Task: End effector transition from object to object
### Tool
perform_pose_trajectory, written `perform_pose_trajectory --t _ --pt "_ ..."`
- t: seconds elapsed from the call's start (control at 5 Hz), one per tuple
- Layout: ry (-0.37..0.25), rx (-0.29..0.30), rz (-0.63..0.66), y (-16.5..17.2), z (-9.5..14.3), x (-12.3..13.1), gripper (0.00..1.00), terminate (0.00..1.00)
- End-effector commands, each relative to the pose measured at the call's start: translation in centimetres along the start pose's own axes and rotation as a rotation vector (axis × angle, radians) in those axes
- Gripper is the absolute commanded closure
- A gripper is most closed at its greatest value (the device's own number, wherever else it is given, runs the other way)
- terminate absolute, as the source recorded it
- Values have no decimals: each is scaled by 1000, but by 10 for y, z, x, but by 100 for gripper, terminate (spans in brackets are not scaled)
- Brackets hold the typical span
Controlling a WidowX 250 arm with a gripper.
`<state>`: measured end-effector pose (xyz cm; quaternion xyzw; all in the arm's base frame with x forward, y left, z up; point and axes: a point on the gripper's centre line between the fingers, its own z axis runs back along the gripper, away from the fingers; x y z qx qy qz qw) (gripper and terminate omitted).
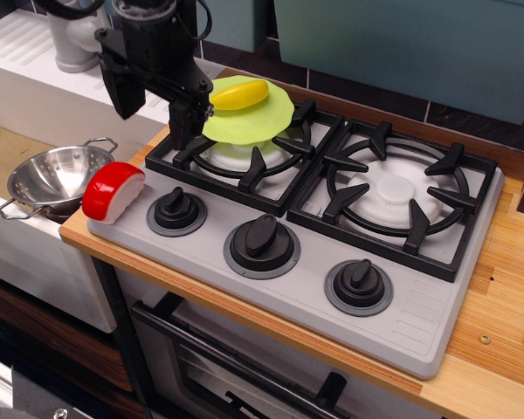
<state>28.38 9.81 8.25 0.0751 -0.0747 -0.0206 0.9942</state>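
My black gripper (pixel 154 113) hangs at the upper left, over the left edge of the stove, with its two fingers (pixel 184 123) pointing down and spread apart, nothing between them. A yellow toy banana (pixel 238 95) lies on a green plate (pixel 249 115) on the back left burner, just right of the gripper. A red and white toy piece (pixel 113 192) sits on the stove's front left corner, below the gripper.
A metal colander (pixel 54 179) sits in the sink at the left. A grey faucet (pixel 70 39) stands behind the gripper. The stove (pixel 393 262) has three black knobs and two black burner grates. Wooden counter runs along the right.
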Motion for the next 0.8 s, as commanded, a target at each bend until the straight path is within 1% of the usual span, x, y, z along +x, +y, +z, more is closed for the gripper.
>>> perform_pose_trajectory --t 0.0,0.2,0.4,0.6 --pt "-118 9 -39 21 -25 -16 0 0" --pt "-132 28 -33 30 -35 -31 0 0" --pt "-128 6 -16 32 -40 -30 0 0" --pt "-105 -29 21 25 -42 -16 0 100"
